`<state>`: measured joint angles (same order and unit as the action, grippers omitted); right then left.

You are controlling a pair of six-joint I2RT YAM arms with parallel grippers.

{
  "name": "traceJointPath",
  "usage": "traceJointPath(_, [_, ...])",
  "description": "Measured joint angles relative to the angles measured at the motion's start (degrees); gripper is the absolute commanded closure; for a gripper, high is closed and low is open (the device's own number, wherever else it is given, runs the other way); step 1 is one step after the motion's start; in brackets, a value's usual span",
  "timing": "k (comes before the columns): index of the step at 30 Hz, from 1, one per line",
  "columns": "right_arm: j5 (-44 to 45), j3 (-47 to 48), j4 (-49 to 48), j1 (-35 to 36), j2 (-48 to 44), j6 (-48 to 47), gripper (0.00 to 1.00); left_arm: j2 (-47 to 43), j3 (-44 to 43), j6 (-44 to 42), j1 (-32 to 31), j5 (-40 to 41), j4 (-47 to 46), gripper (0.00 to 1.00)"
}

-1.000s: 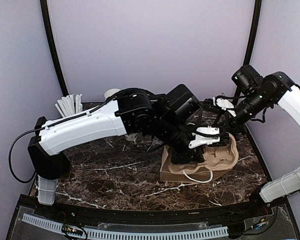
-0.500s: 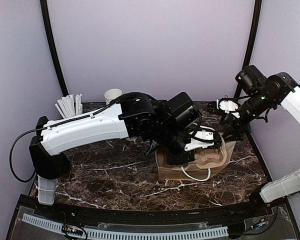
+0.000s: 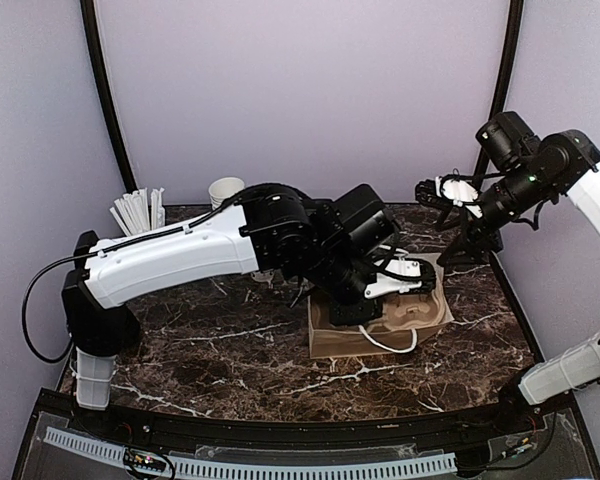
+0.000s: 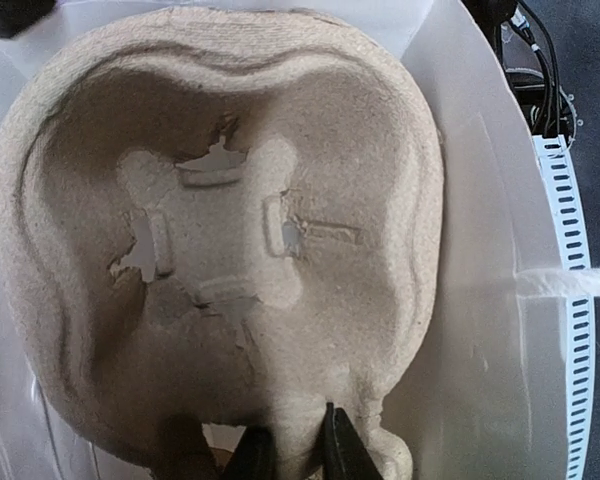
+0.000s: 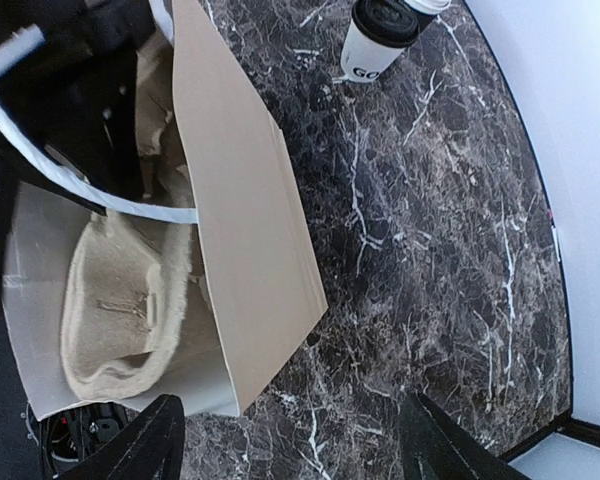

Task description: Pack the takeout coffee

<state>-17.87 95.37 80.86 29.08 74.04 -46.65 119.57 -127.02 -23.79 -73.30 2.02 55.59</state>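
Left gripper [image 4: 295, 452] is clenched on the middle ridge of the pulp carrier [image 4: 230, 250], which has sunk deeper into the brown paper bag [image 5: 245, 250] around it. Right gripper [image 5: 290, 445] has let go and lifted clear, jaws wide and empty, bag beneath. The lidded coffee cup [image 5: 375, 45] stands well ahead of it on the marble [image 5: 430, 250], still unpacked. The carrier looks ready for it.

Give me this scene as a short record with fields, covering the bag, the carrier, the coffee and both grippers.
brown paper bag: mouth open, on the marble table
pulp carrier: inside the bag, visible well empty
lidded coffee cup: upright on the table, outside the bag
left gripper: shut on the carrier's middle ridge
right gripper: open, empty, above the table
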Motion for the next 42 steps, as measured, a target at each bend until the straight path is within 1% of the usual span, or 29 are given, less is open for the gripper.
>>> traceJointPath(4, [-2.97,2.14,-0.02,-0.07,0.09,0.00,0.25,1.42,0.00,0.24,0.90,-0.70,0.50,0.84])
traceJointPath(13, [-7.56,2.16,0.07,-0.11,1.11,0.00,0.25,4.98,-0.02,2.25,3.67,-1.73,1.31,0.83])
traceJointPath(26, [-11.41,1.42,0.17,-0.11,-0.04,-1.33,0.26,9.31,-0.17,4.11,8.83,-9.75,2.23,0.80])
traceJointPath(34, [-13.14,-0.48,0.17,1.51,-0.11,-1.33,0.27,11.13,0.33,4.76,9.81,-14.58,3.30,0.80])
traceJointPath(42, [-15.39,-1.36,0.17,4.00,0.52,-1.31,0.28,11.15,2.54,5.14,10.27,-20.52,4.31,0.76])
